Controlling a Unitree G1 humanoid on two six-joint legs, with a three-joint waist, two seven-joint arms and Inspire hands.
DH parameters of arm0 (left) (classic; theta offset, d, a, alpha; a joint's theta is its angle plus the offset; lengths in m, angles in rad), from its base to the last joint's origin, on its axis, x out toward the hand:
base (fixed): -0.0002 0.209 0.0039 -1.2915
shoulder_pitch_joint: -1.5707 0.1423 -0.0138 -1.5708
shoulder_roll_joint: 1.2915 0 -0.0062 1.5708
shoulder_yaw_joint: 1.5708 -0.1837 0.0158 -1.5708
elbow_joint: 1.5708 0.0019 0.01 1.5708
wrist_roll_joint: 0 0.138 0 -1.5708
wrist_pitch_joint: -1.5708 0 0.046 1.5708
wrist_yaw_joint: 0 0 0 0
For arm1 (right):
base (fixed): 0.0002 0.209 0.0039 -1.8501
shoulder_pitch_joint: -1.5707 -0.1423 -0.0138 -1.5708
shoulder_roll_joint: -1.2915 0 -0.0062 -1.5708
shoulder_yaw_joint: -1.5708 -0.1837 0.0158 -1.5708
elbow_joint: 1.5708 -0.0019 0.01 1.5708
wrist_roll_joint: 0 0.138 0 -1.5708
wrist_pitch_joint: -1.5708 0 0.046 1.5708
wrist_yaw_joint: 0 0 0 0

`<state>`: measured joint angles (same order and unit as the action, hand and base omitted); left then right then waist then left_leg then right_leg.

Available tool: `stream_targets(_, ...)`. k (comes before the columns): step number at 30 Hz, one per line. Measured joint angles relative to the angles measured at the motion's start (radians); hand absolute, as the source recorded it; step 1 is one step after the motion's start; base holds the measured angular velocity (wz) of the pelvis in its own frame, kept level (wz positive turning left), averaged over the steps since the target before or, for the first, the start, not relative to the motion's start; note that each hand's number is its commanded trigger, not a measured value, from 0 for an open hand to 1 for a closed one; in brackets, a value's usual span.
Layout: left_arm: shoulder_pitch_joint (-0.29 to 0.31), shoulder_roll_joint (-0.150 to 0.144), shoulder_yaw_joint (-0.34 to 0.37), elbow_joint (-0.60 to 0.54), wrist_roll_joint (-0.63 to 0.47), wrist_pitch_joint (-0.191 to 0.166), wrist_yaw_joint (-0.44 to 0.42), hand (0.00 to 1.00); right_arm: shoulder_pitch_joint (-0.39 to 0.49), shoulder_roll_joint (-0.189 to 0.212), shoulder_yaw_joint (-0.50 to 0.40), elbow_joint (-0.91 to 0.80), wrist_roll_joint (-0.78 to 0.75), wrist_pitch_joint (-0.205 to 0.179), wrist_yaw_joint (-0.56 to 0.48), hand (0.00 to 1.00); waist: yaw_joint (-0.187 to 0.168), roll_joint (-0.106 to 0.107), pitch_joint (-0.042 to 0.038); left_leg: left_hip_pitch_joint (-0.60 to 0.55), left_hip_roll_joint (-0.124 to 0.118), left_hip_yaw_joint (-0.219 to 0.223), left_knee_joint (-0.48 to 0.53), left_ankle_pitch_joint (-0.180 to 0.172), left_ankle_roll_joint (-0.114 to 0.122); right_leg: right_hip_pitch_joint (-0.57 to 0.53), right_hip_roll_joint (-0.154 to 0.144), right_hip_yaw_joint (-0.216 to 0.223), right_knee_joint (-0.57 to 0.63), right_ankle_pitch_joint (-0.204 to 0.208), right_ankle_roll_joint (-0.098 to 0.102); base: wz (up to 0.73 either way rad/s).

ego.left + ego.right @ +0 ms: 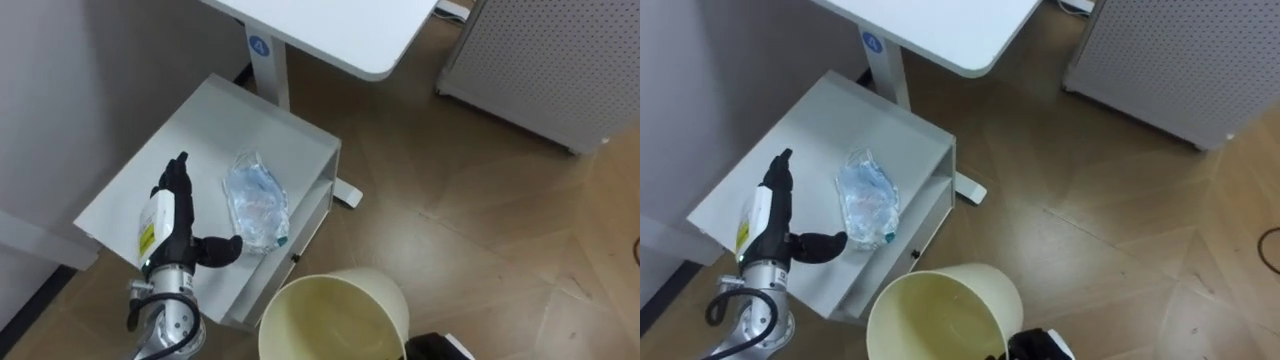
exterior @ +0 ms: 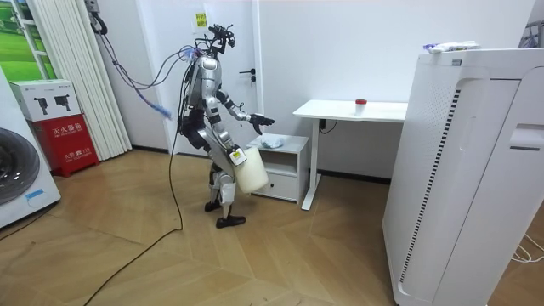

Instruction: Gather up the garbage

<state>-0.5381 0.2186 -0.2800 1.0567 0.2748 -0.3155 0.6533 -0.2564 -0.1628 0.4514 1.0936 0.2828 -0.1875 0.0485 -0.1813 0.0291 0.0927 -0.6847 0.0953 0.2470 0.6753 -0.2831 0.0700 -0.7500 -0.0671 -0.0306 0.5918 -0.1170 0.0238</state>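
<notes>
A crumpled clear plastic bag [image 1: 257, 203] with bluish print lies on top of a low white cabinet [image 1: 250, 120]. My left hand [image 1: 175, 215] hovers over the cabinet top just left of the bag. Its fingers are straight and open, and the thumb reaches toward the bag's lower edge. A cream waste bin [image 1: 300, 292] hangs below the cabinet's front corner, mouth up, with my right hand [image 1: 440, 347] at its right rim. In the room view I stand bent slightly toward the cabinet [image 2: 285, 170], with the bin [image 2: 251, 172] at my hip.
A white desk [image 1: 340, 25] on a single leg stands over the cabinet's far side. To its right is a perforated white appliance [image 1: 550, 60] on wood floor. The room view shows a tall white unit [image 2: 476, 170] and a washing machine [image 2: 21, 183].
</notes>
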Motion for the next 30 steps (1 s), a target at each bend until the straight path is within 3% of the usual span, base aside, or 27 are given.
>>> stream_targets(9, -0.009, 0.004, -0.001, 0.002, 0.073, -0.014, 0.004, 0.00, -0.001, 0.013, 0.000, -0.007, 0.000, -0.007, 0.014, 1.00, -0.029, -0.006, 0.0042, -0.003, 0.003, 0.005, 0.001, -0.001, 0.000, -0.005, 0.006, 0.011, 0.000, 0.000, 0.000, -0.01)
stream_targets(22, -0.011, 0.012, -0.119, 0.019, 0.173, -0.009, -0.003, 0.00, 0.000, 0.007, 0.018, -0.011, 0.065, 0.002, 0.030, 1.00, -0.034, -0.007, 0.0046, -0.008, 0.015, 0.015, -0.006, -0.008, -0.003, -0.009, 0.015, 0.009, -0.007, -0.001, -0.002, -0.01)
stream_targets(30, -0.023, 0.030, -0.206, 0.068, 0.191, 0.070, -0.128, 0.00, 0.002, -0.006, 0.018, -0.048, 0.071, 0.015, 0.040, 1.00, -0.047, -0.004, 0.0037, -0.020, 0.015, 0.018, -0.010, -0.009, -0.002, -0.024, 0.009, -0.003, -0.021, 0.001, -0.005, -0.02)
